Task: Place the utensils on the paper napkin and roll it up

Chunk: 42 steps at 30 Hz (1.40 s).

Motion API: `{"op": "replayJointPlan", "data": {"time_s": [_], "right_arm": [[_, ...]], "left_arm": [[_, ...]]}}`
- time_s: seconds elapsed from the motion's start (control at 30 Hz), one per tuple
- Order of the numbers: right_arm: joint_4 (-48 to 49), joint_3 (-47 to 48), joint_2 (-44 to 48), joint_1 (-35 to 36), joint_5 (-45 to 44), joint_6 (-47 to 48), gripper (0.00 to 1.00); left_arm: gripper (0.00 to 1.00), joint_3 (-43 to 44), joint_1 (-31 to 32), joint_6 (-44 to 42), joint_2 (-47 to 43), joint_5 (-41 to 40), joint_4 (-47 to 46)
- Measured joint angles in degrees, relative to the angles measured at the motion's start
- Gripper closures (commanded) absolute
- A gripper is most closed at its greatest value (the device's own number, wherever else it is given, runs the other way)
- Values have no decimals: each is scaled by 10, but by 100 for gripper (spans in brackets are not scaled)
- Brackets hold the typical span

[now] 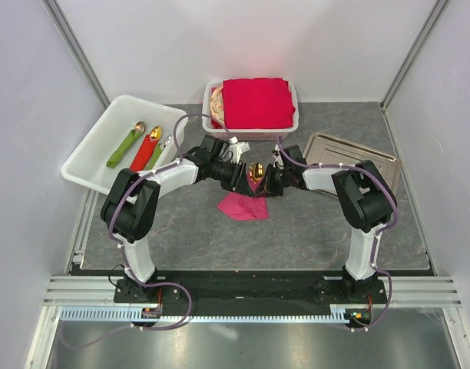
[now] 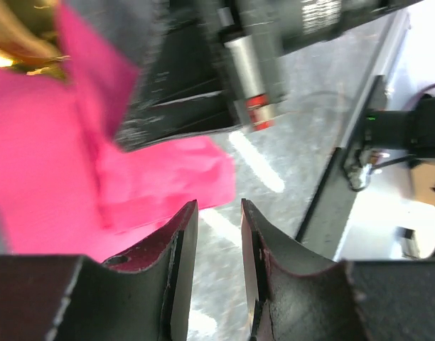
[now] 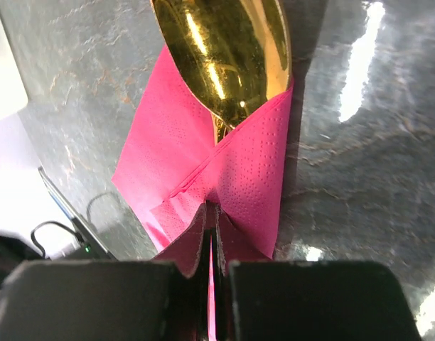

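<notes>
Magenta napkin [image 3: 253, 177]: only wrist view shows right jaws pinching it.

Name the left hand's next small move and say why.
Probably ease the left hand toward the loose flap of the paper napkin and pinch it. The right hand is shut on the napkin's folded corner with the gold spoon wrapped inside. The left hand is slightly open, gripping nothing, and the flap lies just beside it.
</notes>
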<state>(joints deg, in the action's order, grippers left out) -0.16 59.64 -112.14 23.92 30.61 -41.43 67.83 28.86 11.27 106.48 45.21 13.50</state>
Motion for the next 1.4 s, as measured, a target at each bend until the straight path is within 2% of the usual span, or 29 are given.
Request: {"op": "replayJointPlan", "data": {"time_s": [0.3, 0.6, 0.63, 0.77, 0.97, 1.17, 1.4], "right_arm": [[-4, -5, 7, 5, -27, -43, 100], [-1, -8, 7, 5, -25, -63, 100], [2, -10, 7, 5, -24, -65, 99], [4, -13, 11, 5, -23, -66, 85], [-13, -16, 20, 2, 5, -40, 78], [-37, -16, 35, -10, 63, 10, 79], [-32, -21, 57, -12, 125, 44, 91]], "left_arm": [[64, -7, 42, 80, 31, 17, -39], [75, 8, 38, 99, 106, -15, -8], [77, 11, 38, 99, 108, -16, -1], [82, 19, 37, 95, 110, -26, 20], [84, 24, 37, 57, 110, -26, 60], [85, 24, 37, 30, 105, -24, 88], [85, 21, 36, 27, 105, -19, 91]]}}
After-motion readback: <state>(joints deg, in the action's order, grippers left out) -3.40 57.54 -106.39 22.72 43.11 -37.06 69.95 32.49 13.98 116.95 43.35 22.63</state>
